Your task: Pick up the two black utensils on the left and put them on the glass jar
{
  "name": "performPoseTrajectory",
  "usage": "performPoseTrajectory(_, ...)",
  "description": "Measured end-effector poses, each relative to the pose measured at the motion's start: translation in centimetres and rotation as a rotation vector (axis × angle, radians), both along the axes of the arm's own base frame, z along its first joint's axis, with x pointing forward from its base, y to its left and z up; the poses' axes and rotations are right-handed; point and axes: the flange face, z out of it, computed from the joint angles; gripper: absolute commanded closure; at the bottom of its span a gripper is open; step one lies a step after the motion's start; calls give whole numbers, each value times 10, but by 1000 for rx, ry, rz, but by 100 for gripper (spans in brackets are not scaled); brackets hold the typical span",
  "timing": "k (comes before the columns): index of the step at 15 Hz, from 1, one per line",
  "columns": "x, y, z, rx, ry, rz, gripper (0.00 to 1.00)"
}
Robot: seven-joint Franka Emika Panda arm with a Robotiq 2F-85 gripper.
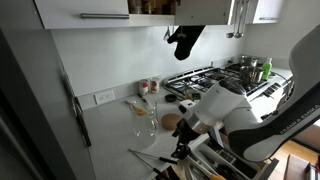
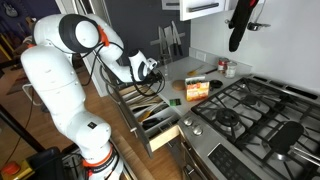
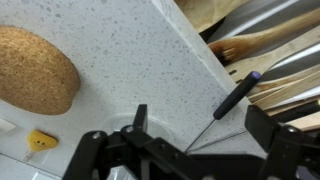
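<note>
Opposing exterior views, shared stove [image 1: 215, 78], close wrist

The open drawer [image 2: 150, 120] is standing out below the tabletop's [image 1: 110, 125] front edge, with utensils [image 3: 265, 45] lying side by side in it. In the wrist view one long utensil [image 3: 237, 96] is lying in the drawer just beside that edge. The cork mat [image 1: 172, 122] is resting on the tabletop behind the drawer, the glass jar [image 1: 152, 122] standing near it. The stove [image 2: 250, 110] is sitting at the tabletop's end. The end effector [image 3: 201, 118] is hanging over the front edge, between mat and drawer.
</note>
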Motion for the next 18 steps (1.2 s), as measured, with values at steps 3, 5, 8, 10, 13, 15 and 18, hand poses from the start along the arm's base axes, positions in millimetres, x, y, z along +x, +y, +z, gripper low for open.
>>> performPoseTrajectory(3,-2,18,-6,28,27,-5,0)
performPoseTrajectory(5,-2,26,-11,30,55,-9,0)
performPoseTrajectory(8,4,24,-15,12,88,-34,0)
performPoseTrajectory(10,10,18,-14,3,98,-57,13)
performPoseTrajectory(13,15,16,-14,2,101,-67,6)
performPoseTrajectory(15,15,21,-17,9,113,-66,0)
performPoseTrajectory(18,13,35,-26,22,135,-49,0)
